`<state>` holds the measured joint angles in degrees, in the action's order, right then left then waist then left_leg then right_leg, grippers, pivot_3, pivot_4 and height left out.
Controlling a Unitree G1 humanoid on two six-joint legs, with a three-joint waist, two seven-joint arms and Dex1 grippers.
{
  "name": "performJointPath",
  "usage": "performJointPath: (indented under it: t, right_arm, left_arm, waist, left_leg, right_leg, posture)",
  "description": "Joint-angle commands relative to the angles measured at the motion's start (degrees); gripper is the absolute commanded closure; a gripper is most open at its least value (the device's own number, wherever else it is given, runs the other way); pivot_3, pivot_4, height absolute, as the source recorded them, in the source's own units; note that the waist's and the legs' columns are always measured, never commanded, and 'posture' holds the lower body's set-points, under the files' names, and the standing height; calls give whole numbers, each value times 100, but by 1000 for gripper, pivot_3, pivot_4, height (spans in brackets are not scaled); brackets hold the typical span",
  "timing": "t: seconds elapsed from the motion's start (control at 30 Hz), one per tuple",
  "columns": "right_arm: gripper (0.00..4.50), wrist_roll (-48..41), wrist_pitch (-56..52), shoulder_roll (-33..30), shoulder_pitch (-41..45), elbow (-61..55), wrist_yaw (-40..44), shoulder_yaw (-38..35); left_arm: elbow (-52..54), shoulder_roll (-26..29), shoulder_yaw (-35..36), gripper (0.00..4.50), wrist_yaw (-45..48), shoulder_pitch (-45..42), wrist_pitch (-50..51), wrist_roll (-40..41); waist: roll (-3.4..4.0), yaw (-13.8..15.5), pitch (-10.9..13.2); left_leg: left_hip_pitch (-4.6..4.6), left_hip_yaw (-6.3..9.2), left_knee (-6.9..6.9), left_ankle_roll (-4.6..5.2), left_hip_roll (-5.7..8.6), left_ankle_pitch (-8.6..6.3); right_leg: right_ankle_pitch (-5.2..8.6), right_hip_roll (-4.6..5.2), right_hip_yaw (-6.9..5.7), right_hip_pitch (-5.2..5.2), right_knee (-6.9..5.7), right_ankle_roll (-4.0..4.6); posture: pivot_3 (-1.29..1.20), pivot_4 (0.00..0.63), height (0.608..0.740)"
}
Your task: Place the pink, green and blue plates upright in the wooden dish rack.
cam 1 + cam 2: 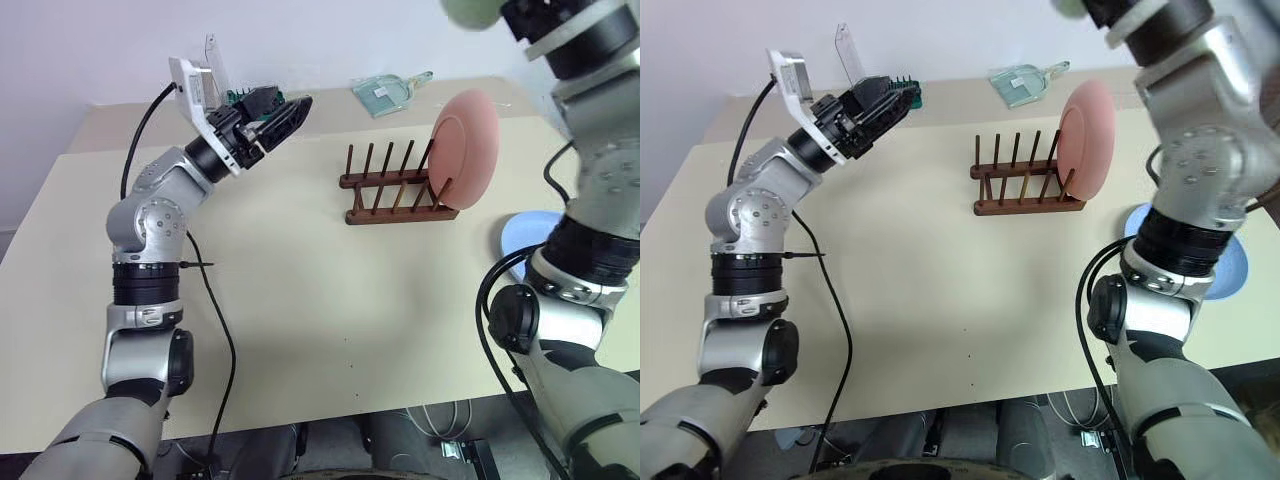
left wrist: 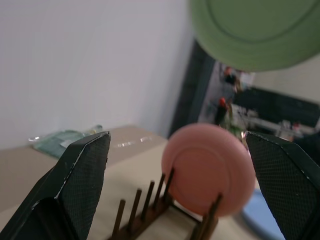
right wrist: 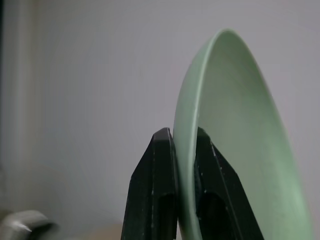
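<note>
Roughly a third done, judging by the rack: salmon-pink round matte plate [image 1: 466, 148] standing upright at the right-hand end of the small dark reddish-brown wooden dish rack [image 1: 392, 187], right of centre in the left eye view, leaning between the last pegs, with the remaining slots to its left bare. Pale mint-green round plate [image 3: 235, 145] up in the air, pinched by its rim between the two black fingers of the right gripper [image 3: 186, 150], which sits clamped shut on it; same plate visible as a green disc at the top right of the left wrist view and as a sliver at the top edge of the left eye view, well above the rack. Light blue round plate [image 1: 1232, 262] lying flat on the beige table [image 1: 300, 290] at the right edge of the frame, largely hidden behind the right arm, not yet picked up. Left gripper [image 1: 290, 112] hovering in the upper left of the left eye view, well apart from the rack, jaws spread wide and holding nothing; the two dark textured fingers [image 2: 82, 180] framing the pink plate in the left wrist view. Left to do, by this reading: lower the green plate into a free slot beside the pink one, then fetch and stand the blue plate.
</note>
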<state>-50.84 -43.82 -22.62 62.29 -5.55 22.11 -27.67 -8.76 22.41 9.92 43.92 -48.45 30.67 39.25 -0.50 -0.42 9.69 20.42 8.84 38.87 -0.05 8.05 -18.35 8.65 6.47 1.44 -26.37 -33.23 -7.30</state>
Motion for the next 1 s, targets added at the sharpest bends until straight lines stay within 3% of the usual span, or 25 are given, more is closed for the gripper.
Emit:
performJointPath:
  t: [0.03,0.17,0.33,1.0]
  right_arm:
    - [4500,-1114,-642,-11,-53,225,-738,-541]
    - [4500,-2524,-1150,175,-662,783,-1205,-1125]
    - [4500,-2769,-1119,193,-1357,688,-1333,-954]
    - [4500,-1903,-358,-106,-1933,745,-734,-246]
  left_arm:
    - [278,181,-182,65,497,95,7,-26]
    - [672,448,-341,65,1118,349,362,246]
    - [926,685,-504,65,1665,547,-27,-1]
    - [893,655,-466,65,1688,596,-518,-273]
  waist:
    - [3,-18,-1]
    - [3,-39,-2]
    - [22,-37,5]
    - [27,-33,1]
  left_leg:
    - [0,0,-3,0,0,0]
    - [-1,-7,-11,0,-4,0]
    - [2,-24,-11,4,-6,-2]
    - [-2,-34,-7,9,-7,-5]
  right_leg:
    - [0,0,0,-1,0,0]
    - [0,0,3,-7,-1,0]
    - [0,2,9,-13,-3,-1]
    - [-1,1,9,-11,-2,-2]
  posture:
    - [0,150,740]
    - [0,150,740]
    - [0,150,740]
    - [0,150,740]
